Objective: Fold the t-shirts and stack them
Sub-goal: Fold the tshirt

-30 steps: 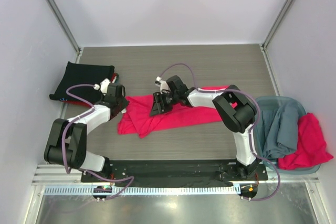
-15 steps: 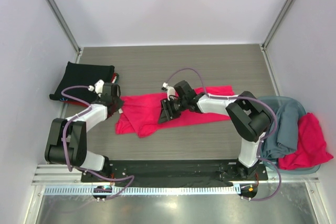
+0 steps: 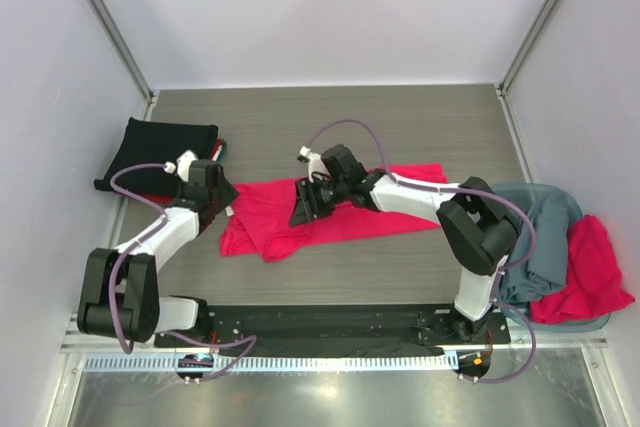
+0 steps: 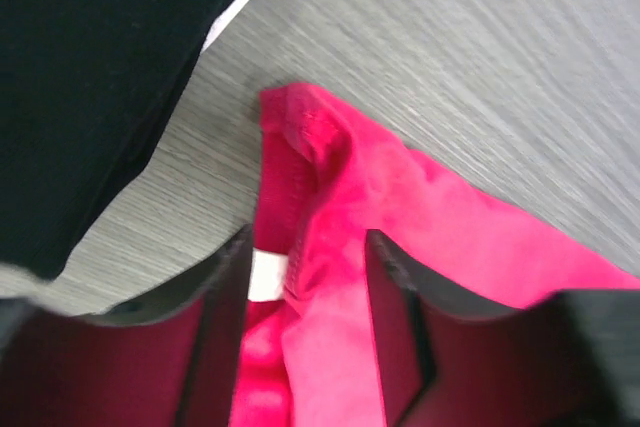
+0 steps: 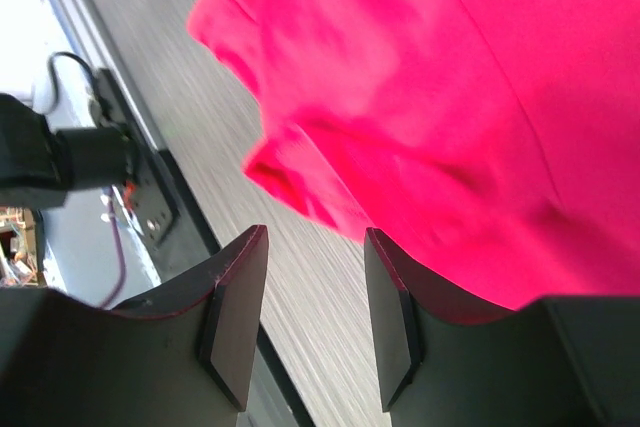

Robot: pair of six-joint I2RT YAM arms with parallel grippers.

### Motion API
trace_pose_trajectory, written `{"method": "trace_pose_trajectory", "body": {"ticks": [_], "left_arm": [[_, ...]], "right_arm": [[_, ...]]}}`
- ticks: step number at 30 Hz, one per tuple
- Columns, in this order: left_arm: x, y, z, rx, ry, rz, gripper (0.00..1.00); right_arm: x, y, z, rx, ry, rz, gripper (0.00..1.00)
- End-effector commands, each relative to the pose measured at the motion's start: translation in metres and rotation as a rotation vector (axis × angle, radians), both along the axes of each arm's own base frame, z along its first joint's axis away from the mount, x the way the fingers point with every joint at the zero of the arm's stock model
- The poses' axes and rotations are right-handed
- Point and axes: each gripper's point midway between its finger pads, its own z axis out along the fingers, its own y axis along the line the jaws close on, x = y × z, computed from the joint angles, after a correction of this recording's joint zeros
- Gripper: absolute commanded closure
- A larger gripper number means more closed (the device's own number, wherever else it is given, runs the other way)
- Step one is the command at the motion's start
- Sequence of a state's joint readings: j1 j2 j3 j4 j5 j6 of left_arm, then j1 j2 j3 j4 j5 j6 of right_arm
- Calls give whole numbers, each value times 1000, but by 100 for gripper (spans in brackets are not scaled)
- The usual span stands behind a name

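The bright pinkish-red t-shirt (image 3: pixel 380 209) lies crumpled in a long strip across the middle of the table. My left gripper (image 3: pixel 228 209) is at its left end, open, with a fold of the collar and the white neck label (image 4: pixel 268 275) between its fingers (image 4: pixel 305 247). My right gripper (image 3: pixel 300 209) hovers open over the shirt's middle near edge; its fingers (image 5: pixel 315 247) frame bare table, with the shirt (image 5: pixel 420 77) just beside one finger. A folded black t-shirt (image 3: pixel 160 147) lies at the back left and also shows in the left wrist view (image 4: pixel 80 67).
A grey-blue basket (image 3: pixel 573 205) stands at the right edge holding a grey-blue shirt (image 3: pixel 535 237) and a red shirt (image 3: pixel 590 267). The black base plate (image 3: pixel 330 322) runs along the near edge. Walls enclose the table on the left, back and right.
My right gripper swung right and nearer, then back left over the shirt's middle. My left arm shifted slightly at the shirt's left end. The shirt has hardly moved.
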State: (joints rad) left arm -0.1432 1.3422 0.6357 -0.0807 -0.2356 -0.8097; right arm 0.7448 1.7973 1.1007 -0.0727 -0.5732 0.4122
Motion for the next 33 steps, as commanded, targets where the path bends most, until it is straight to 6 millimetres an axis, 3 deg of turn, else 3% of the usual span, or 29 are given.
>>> {"method": "trace_pose_trajectory", "body": {"ticks": [1, 2, 4, 8, 13, 14, 20, 25, 31, 33], "left_arm": [[0, -1, 20, -25, -71, 1, 48], [-2, -1, 24, -34, -74, 9, 47], [-4, -1, 34, -45, -99, 14, 47], [-9, -18, 39, -136, -116, -29, 48], [-6, -50, 32, -242, -90, -128, 52], [-7, -55, 21, -259, -56, -147, 52], [4, -62, -6, -265, 28, -161, 55], [5, -56, -38, -211, 128, -154, 56], [6, -47, -51, -154, 168, -137, 57], [8, -47, -51, -150, 167, -140, 58]], "right_arm": [[15, 35, 26, 65, -69, 10, 51], [16, 41, 17, 56, -54, 19, 51], [17, 56, 23, 88, -51, 53, 51], [15, 75, 13, 108, -16, 102, 51], [10, 86, -4, 144, 28, 141, 51], [11, 90, -2, 169, 17, 146, 50], [2, 91, -13, 193, 66, 167, 50], [-12, 79, -26, 180, 82, 187, 50], [-29, 60, -37, 157, 100, 200, 50], [-34, 57, -29, 170, 97, 206, 50]]}}
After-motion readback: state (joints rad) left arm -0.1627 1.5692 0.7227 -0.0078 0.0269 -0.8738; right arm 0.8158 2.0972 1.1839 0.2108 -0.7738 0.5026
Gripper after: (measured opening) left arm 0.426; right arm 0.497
